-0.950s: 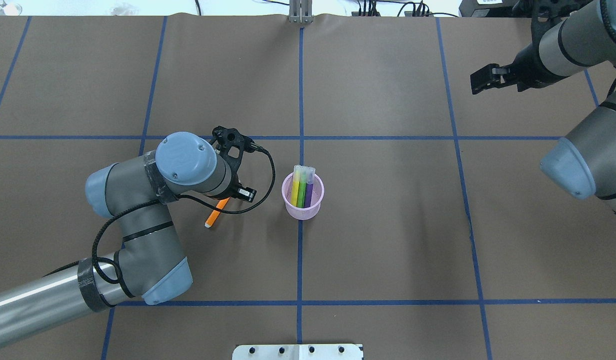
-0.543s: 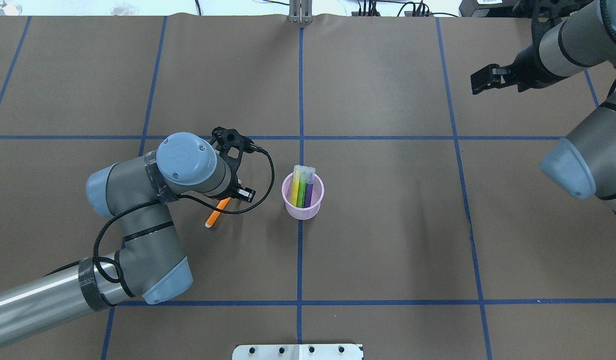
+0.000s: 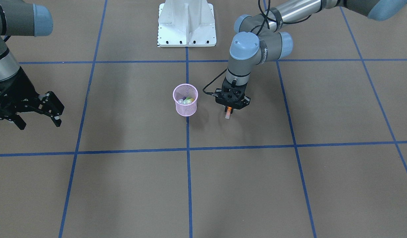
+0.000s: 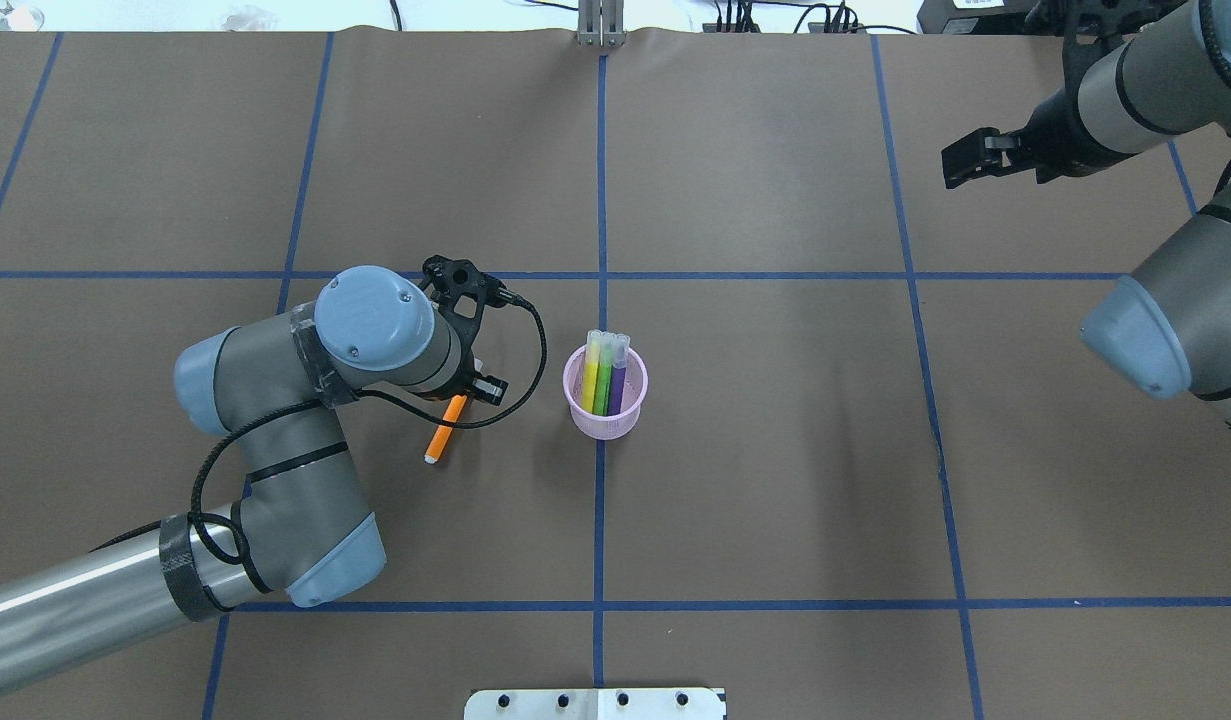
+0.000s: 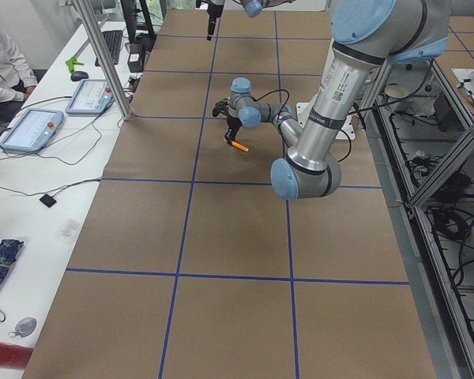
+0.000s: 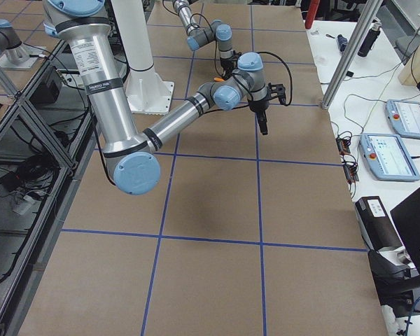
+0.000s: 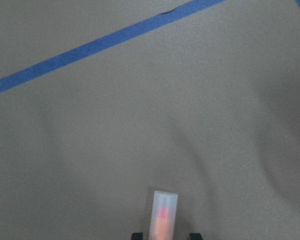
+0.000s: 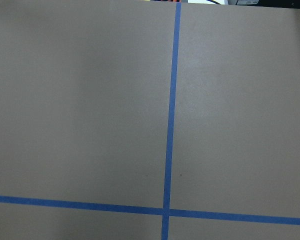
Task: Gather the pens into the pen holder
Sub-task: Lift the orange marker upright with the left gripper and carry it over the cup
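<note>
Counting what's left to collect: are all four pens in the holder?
No, the orange pen is outside the holder, beside it, between the left gripper's closing fingers.

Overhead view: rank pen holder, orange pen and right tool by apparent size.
1. pen holder
2. right tool: it is raised, so nearer the camera, and its rank is unsure
3. orange pen, thin and partly hidden
</note>
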`<control>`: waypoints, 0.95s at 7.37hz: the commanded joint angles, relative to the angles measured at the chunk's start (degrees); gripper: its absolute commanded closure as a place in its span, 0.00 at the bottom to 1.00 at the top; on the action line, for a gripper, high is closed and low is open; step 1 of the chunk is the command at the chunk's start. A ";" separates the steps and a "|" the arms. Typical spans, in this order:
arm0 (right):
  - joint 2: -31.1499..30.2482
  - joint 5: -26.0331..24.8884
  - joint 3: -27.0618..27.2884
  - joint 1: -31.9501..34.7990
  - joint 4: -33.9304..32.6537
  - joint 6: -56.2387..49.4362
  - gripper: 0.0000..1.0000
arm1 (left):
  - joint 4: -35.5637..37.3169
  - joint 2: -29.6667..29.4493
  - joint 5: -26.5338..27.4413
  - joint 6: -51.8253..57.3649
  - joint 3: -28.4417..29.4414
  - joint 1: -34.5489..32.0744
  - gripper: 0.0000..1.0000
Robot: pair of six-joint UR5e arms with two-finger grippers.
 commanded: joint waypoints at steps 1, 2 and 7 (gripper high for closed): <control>0.17 0.10 0.00 0.00 0.00 -0.09 0.01 | 0.00 -0.18 -0.07 0.15 -1.56 -0.25 1.00; 0.17 0.28 0.00 0.35 0.00 -0.09 0.01 | 0.00 -0.19 -0.07 0.15 -4.44 -0.68 1.00; -0.88 1.16 -0.61 4.82 -0.35 -6.84 0.01 | -35.01 1.13 6.24 0.24 -7.90 -0.43 1.00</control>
